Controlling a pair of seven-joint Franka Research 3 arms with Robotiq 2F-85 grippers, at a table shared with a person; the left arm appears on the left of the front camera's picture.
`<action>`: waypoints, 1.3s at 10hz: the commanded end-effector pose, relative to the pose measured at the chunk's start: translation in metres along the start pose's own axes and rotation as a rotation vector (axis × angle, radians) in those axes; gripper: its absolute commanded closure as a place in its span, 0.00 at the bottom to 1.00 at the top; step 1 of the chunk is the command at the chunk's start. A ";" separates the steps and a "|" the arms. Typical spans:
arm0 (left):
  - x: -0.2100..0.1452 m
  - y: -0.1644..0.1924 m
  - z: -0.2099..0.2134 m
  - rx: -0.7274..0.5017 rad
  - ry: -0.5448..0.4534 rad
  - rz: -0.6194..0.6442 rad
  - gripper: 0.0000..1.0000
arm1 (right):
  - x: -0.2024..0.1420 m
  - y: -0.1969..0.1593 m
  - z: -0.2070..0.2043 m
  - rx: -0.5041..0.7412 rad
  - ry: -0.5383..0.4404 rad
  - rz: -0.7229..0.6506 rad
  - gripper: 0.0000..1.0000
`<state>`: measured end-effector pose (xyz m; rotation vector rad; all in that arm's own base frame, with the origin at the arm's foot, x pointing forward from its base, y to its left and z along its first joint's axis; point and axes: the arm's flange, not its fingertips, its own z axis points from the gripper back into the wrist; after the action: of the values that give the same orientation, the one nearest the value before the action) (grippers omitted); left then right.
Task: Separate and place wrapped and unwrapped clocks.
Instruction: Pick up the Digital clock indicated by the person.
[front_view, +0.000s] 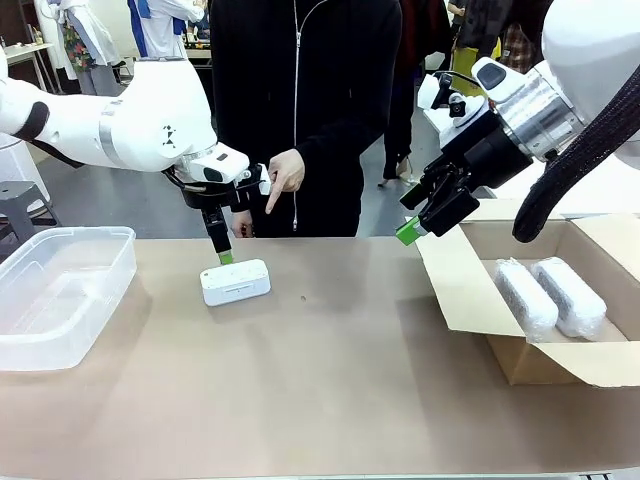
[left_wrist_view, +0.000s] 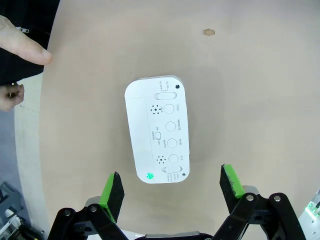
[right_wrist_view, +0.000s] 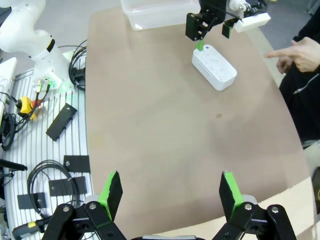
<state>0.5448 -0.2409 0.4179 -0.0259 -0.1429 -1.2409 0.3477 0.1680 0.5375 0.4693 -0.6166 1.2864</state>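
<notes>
Bare clock (left_wrist_view: 156, 130) flat on table (left_wrist_view: 250, 75) — just beyond left gripper (left_wrist_view: 172, 187), jaws wide, not touching it.

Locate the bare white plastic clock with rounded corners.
In the front view, the bare white plastic clock lies on the table's left half, directly beneath the open left gripper, right of the clear plastic bin.

Brown tabletop (front_view: 330, 400), grey floor (front_view: 120, 200) beyond, perhaps a stool (front_view: 20, 205).
</notes>
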 end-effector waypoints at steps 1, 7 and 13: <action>0.003 0.003 -0.008 0.002 -0.004 -0.021 0.00 | 0.001 -0.003 -0.001 0.018 -0.010 0.013 0.00; 0.013 0.027 -0.053 -0.024 0.029 -0.052 0.00 | 0.001 -0.003 -0.001 0.018 -0.010 0.013 0.00; 0.021 0.038 -0.078 -0.085 0.066 -0.067 0.00 | 0.001 -0.003 -0.001 0.018 -0.010 0.013 0.00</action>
<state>0.5845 -0.2548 0.3442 -0.0527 -0.0542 -1.2844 0.3477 0.1681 0.5374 0.4692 -0.6158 1.2865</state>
